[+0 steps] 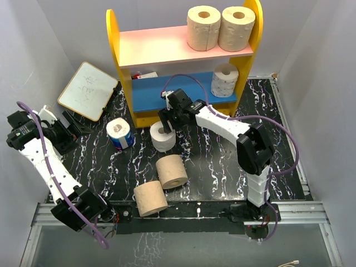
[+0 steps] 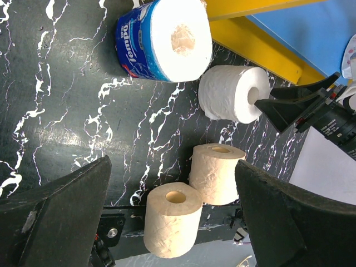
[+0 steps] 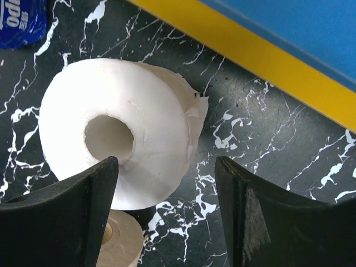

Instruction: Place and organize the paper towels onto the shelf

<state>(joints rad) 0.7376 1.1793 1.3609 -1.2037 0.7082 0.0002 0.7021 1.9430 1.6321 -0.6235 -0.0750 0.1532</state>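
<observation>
Shelf (image 1: 156, 47), whiteboard (image 1: 88, 90) beside; small box (image 1: 142, 74), perhaps

Right arm outstretched, right tool (image 1: 167, 122) downward with jaws apart; left arm folded back, left tool (image 1: 70, 131) open wider.

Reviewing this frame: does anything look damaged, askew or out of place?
The white roll under the open right gripper has a loose, ragged outer sheet along its side. One tan roll stands right at the near edge of the table. Otherwise nothing stands out.
</observation>
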